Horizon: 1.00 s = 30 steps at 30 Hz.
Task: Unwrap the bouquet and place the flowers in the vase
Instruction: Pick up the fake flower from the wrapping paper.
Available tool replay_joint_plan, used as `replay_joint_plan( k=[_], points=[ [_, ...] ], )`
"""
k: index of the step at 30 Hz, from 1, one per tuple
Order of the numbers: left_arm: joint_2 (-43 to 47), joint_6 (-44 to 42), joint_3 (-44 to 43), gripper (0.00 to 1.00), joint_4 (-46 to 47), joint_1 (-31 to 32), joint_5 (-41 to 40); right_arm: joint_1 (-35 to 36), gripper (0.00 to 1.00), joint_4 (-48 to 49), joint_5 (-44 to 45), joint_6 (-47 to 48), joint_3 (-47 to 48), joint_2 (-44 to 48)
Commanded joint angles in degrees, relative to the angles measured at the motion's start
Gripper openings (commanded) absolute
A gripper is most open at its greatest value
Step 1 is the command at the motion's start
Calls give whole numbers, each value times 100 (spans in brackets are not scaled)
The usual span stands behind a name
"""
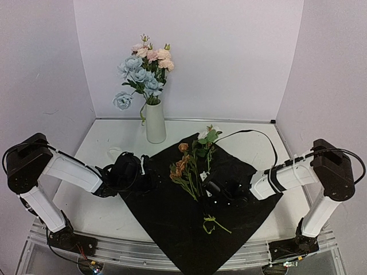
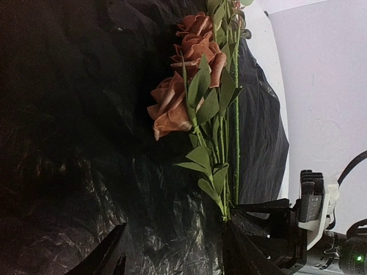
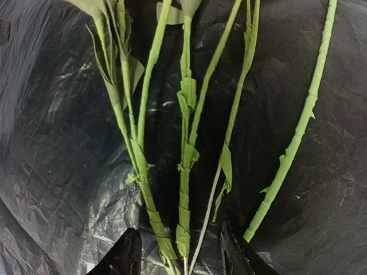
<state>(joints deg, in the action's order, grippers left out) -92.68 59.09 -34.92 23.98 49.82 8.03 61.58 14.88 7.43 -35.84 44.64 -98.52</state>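
The top camera is looking down from above and behind the desk's [image 1: 103,212] near edge, facing its far edge. Both wrist cameras are sitting low and close over the black sheet [image 1: 172,223], sharing the flowers [image 2: 195,114]. The left is facing the right edge, and the right is looking along their stems [image 3: 186,143].
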Motion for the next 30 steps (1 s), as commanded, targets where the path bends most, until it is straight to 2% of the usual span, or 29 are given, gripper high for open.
replay_joint_plan(
  k=[1, 9, 14, 17, 30],
  points=[
    [-23, 48, -187, 56, 80, 10, 67, -15, 44, -319, -155, -61, 136, -251],
    [10, 58, -218, 56, 80, 10, 128, -15, 23, -335, -226, 26, 236, -279],
    [79, 83, -243, 56, 80, 20, 163, -14, 7, -371, -109, 43, 255, -96],
    [100, 110, -275, 56, 81, 67, 172, -14, 2, -374, -16, 43, 236, 110],
    [-103, 53, -959, 63, 80, 749, 173, -14, 0, -199, 176, 84, 34, 999]
  ],
)
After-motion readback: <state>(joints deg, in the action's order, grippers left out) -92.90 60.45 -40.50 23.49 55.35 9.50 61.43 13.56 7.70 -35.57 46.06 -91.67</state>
